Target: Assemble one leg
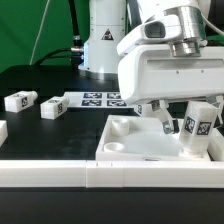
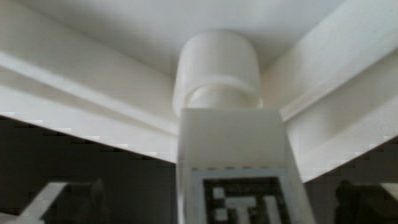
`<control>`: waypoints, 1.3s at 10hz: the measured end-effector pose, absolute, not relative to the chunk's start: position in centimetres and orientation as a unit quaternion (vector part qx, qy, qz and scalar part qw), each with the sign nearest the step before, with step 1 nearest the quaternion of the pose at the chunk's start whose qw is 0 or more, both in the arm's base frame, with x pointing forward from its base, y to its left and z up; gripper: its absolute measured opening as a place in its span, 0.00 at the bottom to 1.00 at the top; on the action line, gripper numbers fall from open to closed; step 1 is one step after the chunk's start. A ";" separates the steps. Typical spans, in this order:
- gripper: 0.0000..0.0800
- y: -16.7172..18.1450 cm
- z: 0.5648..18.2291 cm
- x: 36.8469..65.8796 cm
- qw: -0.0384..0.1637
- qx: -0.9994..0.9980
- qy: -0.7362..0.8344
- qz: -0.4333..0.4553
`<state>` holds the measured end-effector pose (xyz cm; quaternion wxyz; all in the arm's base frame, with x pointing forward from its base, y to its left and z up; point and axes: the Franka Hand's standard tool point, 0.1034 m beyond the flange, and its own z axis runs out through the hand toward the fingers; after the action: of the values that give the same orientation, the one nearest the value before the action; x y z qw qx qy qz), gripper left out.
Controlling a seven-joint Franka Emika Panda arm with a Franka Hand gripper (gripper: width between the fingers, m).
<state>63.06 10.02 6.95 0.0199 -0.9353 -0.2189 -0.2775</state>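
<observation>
A leg (image 1: pixel 197 124), a small white post with a black-and-white tag, stands nearly upright on the large white panel (image 1: pixel 135 140) near its corner at the exterior view's right. My gripper (image 1: pixel 190 122) is straddling the leg. Its jaws are open, with a gap on each side of the leg. In the wrist view the leg (image 2: pixel 231 150) runs up the middle and its rounded end (image 2: pixel 222 70) meets the panel (image 2: pixel 80 70). My fingertips (image 2: pixel 63 203) show dark at the frame edges, clear of the leg. Whether the end sits in a hole is hidden.
Two more legs (image 1: pixel 20 101) (image 1: pixel 52 107) lie on the black table at the exterior view's left. The marker board (image 1: pixel 100 98) lies to the right of them. A white part (image 1: pixel 2 130) shows at the left edge. A white rail (image 1: pixel 60 175) runs along the front.
</observation>
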 end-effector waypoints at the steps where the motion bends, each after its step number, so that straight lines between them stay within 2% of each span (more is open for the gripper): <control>1: 0.81 9.9 8.3 63.4 0.019 -0.935 -0.222 -0.275; 2: 0.81 9.7 9.4 63.7 0.017 -0.934 -0.222 -0.279; 6: 0.81 10.4 9.1 63.5 0.029 -0.942 -0.222 -0.250; 7: 0.81 11.0 8.6 63.4 0.046 -0.956 -0.210 -0.201; 8: 0.81 11.6 9.0 63.9 0.054 -0.964 -0.207 -0.160; 12: 0.81 10.9 8.9 64.1 0.063 -0.972 -0.224 -0.021; 13: 0.81 10.4 8.7 63.2 0.064 -0.970 -0.231 0.031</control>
<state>63.25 10.43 8.73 0.0640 -0.9703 -0.2312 0.0314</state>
